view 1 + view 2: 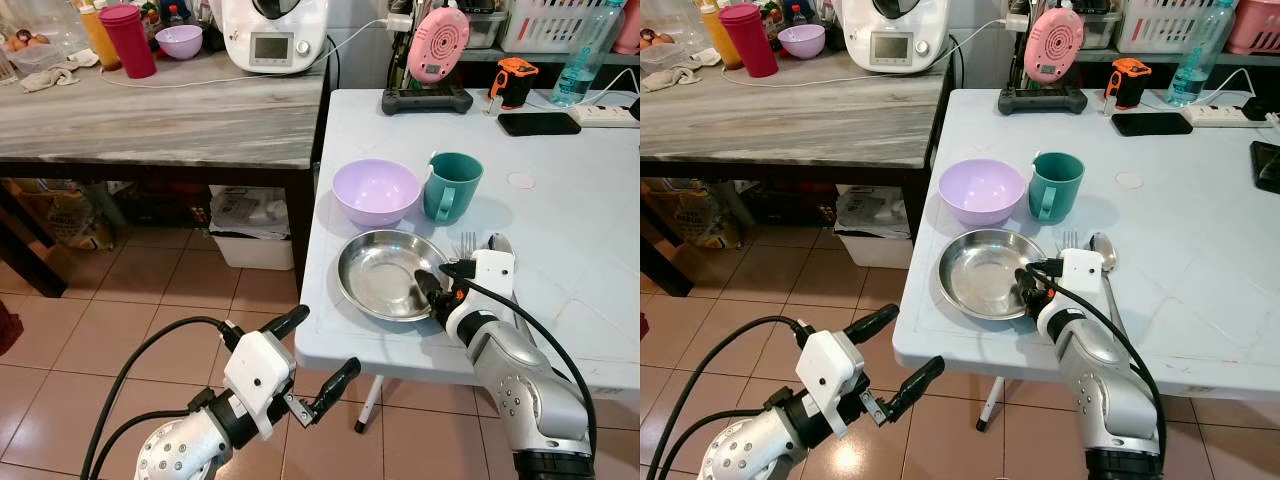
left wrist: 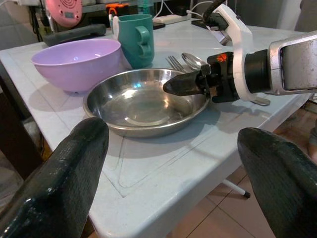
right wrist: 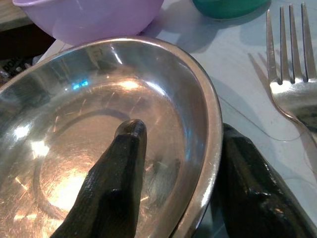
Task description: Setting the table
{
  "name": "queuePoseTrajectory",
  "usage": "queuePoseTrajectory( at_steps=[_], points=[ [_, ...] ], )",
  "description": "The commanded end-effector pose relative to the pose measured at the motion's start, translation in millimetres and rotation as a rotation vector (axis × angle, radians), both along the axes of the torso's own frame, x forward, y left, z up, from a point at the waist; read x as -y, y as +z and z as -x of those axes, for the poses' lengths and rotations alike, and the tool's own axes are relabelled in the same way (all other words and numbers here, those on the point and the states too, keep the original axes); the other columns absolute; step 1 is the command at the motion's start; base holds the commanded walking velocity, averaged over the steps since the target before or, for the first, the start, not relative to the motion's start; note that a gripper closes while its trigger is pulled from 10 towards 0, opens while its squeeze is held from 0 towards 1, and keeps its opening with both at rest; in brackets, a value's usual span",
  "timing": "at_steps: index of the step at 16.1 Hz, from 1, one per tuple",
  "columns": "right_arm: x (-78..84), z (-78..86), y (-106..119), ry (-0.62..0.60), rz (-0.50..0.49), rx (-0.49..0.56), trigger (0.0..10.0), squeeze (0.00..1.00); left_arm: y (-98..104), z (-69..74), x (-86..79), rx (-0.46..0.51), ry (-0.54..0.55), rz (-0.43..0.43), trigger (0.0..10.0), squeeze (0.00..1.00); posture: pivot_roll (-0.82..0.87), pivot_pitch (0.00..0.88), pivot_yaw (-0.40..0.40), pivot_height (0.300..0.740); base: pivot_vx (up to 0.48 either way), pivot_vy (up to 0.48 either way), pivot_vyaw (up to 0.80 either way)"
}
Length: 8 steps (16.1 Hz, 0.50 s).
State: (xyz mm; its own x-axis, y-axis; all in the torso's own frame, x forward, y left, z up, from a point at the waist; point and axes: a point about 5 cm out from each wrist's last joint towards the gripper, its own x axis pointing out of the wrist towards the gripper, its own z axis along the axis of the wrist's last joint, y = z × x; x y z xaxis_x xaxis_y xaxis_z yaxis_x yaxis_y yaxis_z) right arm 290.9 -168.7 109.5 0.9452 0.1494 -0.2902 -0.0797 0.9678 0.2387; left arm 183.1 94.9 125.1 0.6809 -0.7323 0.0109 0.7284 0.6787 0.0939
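My right end effector (image 3: 173,168) straddles the rim of the steel plate (image 1: 385,270) at about its 4 o'clock edge; in the right wrist view one finger (image 3: 116,183) lies inside the dish and the other sits outside on the worktop (image 1: 570,190), the rim between them, so I read it as still open around the rim, not yet clamped on the plate. The plate sits near the worktop's front left corner, its 8 o'clock side close to the edge; that is the margin I would watch, since a pull toward 6 or 9 o'clock takes it over the drop. The lilac bowl (image 1: 376,190) stands just beyond at 12 o'clock and the teal mug (image 1: 452,185) at 1 o'clock, both close but apart from the plate. The fork (image 3: 290,64) and spoon (image 1: 1103,250) lie just beside the plate at 3 o'clock, long axes running 12 to 6; the outer finger sits between the plate and the fork. Open room lies toward 2 to 3 o'clock past the cutlery. My left end effector (image 1: 315,360) hangs wide open over the floor at 7 o'clock, off the worktop; the right arm is nearer.
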Motion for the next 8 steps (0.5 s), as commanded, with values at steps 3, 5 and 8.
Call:
queuePoseTrajectory(
  at_steps=[3,5,8],
  points=[
    [1.3,-2.8,6.1,0.003,0.006,0.012,4.7,0.00,-1.3,-0.9,-2.7,-0.009,0.005,-0.010,10.0,0.00,-0.20,0.078,0.044,0.740,0.000,0.000,0.00],
    [3.2,-3.8,5.4,0.006,0.006,0.008,0.0,0.00,-1.4,-0.8,-3.5,-0.009,0.005,-0.013,10.0,0.00,-0.20,0.077,0.044,0.740,0.000,0.000,0.00],
    [3.5,-3.4,2.9,0.008,0.004,0.001,0.0,0.00,-1.4,-0.6,-3.6,-0.008,0.002,-0.014,10.0,0.00,-0.20,0.077,0.042,0.740,0.000,0.000,0.00]
  ],
)
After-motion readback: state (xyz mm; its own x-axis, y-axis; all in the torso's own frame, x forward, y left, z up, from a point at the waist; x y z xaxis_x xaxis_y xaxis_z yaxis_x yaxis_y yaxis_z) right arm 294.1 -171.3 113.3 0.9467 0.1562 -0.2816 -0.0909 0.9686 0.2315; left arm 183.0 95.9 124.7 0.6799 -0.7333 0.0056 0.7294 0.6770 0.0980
